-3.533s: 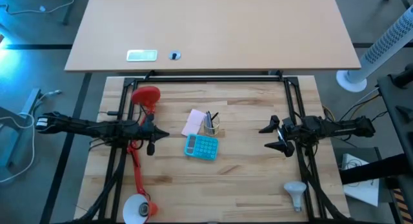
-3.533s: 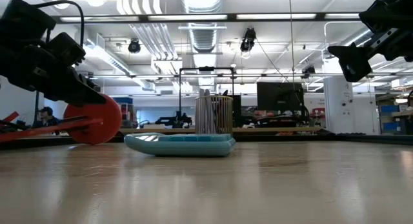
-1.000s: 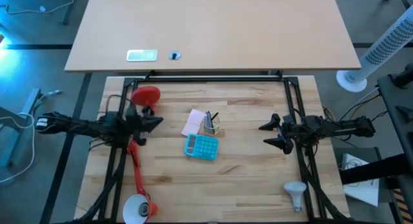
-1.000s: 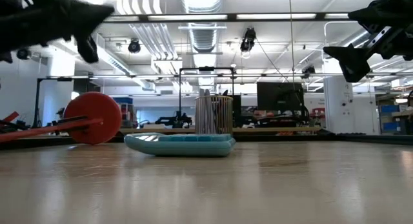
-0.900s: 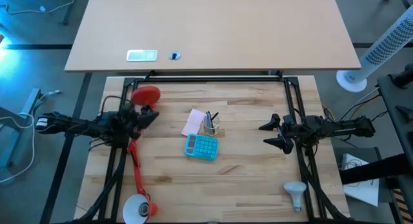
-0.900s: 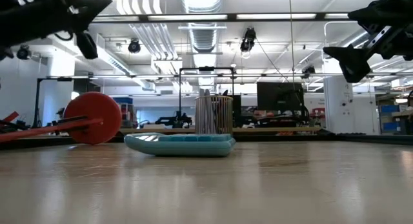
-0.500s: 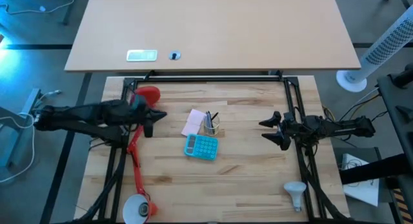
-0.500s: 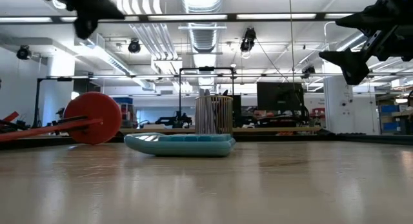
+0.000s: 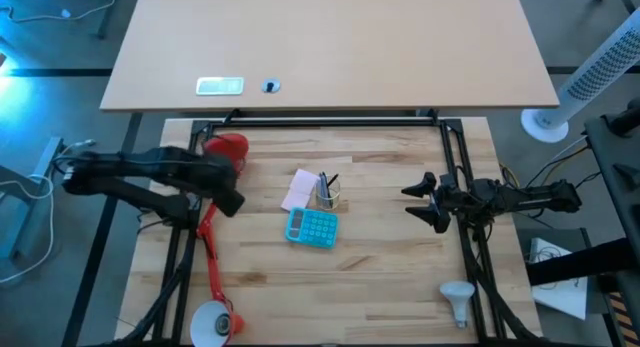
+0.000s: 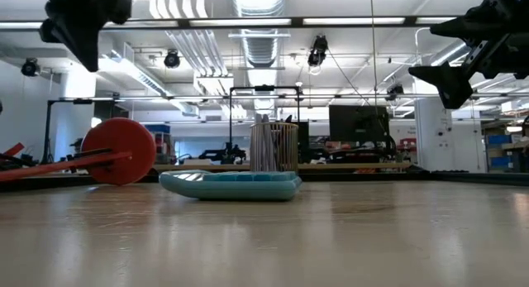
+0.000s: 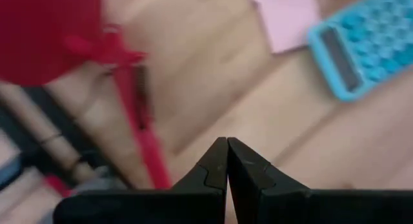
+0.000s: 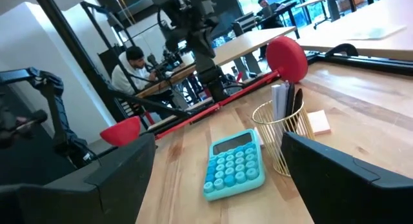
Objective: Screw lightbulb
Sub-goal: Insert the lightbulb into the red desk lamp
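Nearest the table's front edge, on the right side, the lightbulb [image 9: 458,299] lies on its side on the bare wood, its domed head toward the middle of the table and its narrow grey base pointing to the front edge; nothing touches it. Across the front edge at the left corner sits the white lamp shade [image 9: 212,325], with the lamp's red arm [image 9: 210,257] running away from it to the round red base [image 9: 228,149]; the socket it presumably holds cannot be seen. By its look the bulb is light, rigid and smooth, probably a thin shell that could crack under a hard squeeze, and being round it is likely to roll or spin away if nudged from one side. A sound hold would seem to be across the neck or the lower part of the dome, with gentle pressure, leaving the threaded base free to enter the socket. Farther back, the right gripper [image 9: 418,202] hangs in the air well clear of the bulb, its fingers spread wide, facing the turquoise calculator [image 9: 313,227], the wire pen cup [image 9: 328,194] and the pink notepad [image 9: 300,189] in the middle. The left gripper [image 11: 226,152] hovers above the lamp's arm near the red base, its fingertips pressed together on nothing.
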`<state>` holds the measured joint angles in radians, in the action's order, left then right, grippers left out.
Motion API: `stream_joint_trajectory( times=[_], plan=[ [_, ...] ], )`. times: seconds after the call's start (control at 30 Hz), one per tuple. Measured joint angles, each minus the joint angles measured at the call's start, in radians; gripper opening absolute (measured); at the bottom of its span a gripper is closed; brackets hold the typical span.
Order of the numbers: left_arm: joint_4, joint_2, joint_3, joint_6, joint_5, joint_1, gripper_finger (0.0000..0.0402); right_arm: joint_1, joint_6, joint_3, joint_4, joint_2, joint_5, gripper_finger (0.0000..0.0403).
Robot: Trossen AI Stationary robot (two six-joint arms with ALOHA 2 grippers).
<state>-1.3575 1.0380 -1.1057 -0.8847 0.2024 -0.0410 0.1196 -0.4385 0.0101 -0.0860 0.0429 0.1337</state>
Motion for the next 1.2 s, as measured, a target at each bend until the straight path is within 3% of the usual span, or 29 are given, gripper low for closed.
stream_joint_trajectory(
  times=[0.2, 0.4, 0.63, 0.9, 1.2],
  plan=[
    [0.091, 0.046, 0.007, 0.02, -0.112, -0.002, 0.0016, 0.0, -0.03, 0.0, 0.0, 0.0, 0.0, 0.0333],
    [0.039, 0.071, 0.025, 0.072, -0.12, 0.042, 0.0044, 0.0, -0.065, 0.0, 0.0, 0.0, -0.001, 0.0332],
    [-0.011, 0.154, 0.042, 0.073, -0.151, 0.094, 0.0105, 0.0, -0.082, 0.0, -0.001, 0.0, -0.001, 0.0332],
    [-0.028, 0.253, 0.042, -0.221, -0.349, 0.079, 0.0178, 0.0, -0.077, 0.0, 0.0, 0.0, -0.001, 0.0332],
    [-0.03, 0.299, 0.042, -0.428, -0.503, -0.061, 0.0195, 0.0, -0.076, 0.0, 0.0, 0.0, -0.001, 0.0332]
  ],
)
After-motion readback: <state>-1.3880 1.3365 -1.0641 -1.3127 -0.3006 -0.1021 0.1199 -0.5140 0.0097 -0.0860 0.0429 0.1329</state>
